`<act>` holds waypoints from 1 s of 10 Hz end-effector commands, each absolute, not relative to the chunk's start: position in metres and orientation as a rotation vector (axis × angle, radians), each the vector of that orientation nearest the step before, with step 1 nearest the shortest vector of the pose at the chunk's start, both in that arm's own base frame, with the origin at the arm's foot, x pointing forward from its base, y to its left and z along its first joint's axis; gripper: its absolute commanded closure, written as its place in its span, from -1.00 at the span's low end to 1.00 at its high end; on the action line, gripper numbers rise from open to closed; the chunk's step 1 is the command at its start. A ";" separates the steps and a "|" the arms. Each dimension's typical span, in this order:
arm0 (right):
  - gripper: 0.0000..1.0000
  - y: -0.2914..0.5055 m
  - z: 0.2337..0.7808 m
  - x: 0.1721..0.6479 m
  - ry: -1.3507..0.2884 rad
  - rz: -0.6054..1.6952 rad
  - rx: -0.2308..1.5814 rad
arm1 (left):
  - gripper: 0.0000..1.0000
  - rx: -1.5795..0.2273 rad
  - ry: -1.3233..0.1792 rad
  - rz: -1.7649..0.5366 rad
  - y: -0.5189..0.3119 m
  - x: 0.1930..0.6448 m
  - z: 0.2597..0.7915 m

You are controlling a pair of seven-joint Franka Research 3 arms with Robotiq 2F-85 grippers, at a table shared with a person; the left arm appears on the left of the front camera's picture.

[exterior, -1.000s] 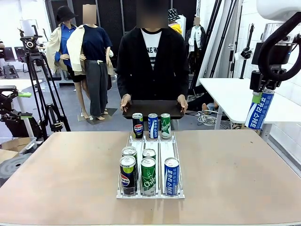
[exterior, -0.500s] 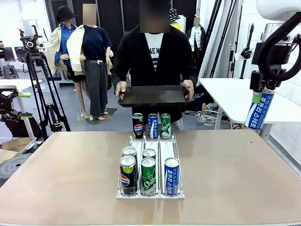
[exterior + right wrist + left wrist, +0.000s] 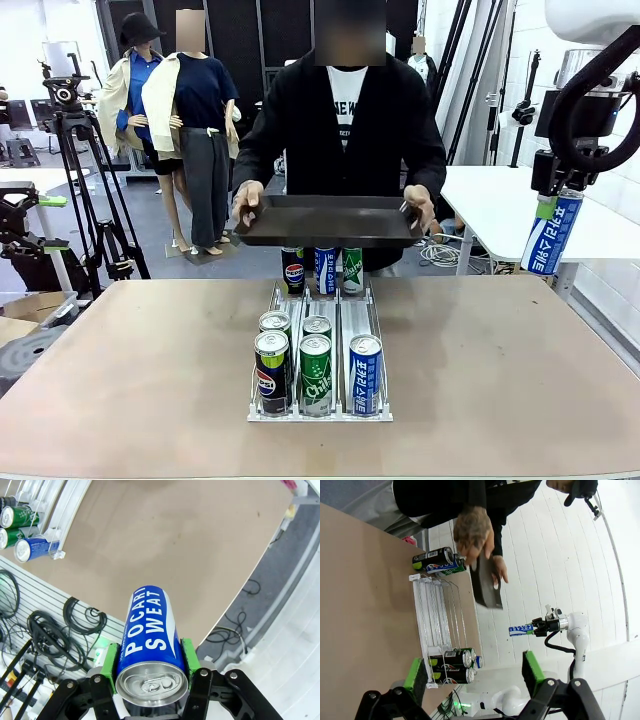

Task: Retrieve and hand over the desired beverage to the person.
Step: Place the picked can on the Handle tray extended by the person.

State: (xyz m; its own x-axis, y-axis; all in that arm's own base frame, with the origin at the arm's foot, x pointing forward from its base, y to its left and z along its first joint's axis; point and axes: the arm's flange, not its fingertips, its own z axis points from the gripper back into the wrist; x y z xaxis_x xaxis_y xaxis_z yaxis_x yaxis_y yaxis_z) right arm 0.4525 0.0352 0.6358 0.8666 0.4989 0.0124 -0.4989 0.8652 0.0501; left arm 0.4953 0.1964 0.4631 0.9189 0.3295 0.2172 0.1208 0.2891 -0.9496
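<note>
By the person [image 3: 345, 120], at upper centre beyond the surface [image 3: 500, 360], a black tray [image 3: 330, 220] is held out. Retrieval is judged done; the handover is left. The blue Pocari Sweat can [image 3: 551, 235], at the right edge and well apart from the tray, is clamped in the right tool [image 3: 149, 665]. The left tool [image 3: 475, 672] is spread wide, and nothing is held in it.

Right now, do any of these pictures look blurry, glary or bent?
Front view: sharp and evenly lit, the cans casting barely any shadow on the table. Left wrist view: turned sideways, the wide lens bowing the white panelling. Right wrist view: Pocari Sweat can crisp up close, a soft sheen on its lid.
</note>
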 end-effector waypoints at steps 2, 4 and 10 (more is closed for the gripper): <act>0.78 0.036 0.638 0.452 -0.003 0.520 0.049 | -1.00 -1.280 -0.410 0.145 0.196 0.495 0.465; 0.78 0.036 0.638 0.452 -0.003 0.520 0.049 | -1.00 -1.280 -0.410 0.145 0.196 0.495 0.465; 0.78 0.041 0.649 0.459 0.011 0.524 0.072 | -1.00 -1.280 -0.410 0.145 0.196 0.495 0.465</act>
State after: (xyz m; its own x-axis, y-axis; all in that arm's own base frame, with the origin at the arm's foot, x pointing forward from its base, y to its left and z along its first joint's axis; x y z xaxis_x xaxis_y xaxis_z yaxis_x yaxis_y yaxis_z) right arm 0.4563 0.0363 0.6338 0.8663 0.4994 0.0055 -0.4990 0.8649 0.0540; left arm 0.4953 0.1964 0.4631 0.9189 0.3295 0.2172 0.1208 0.2891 -0.9496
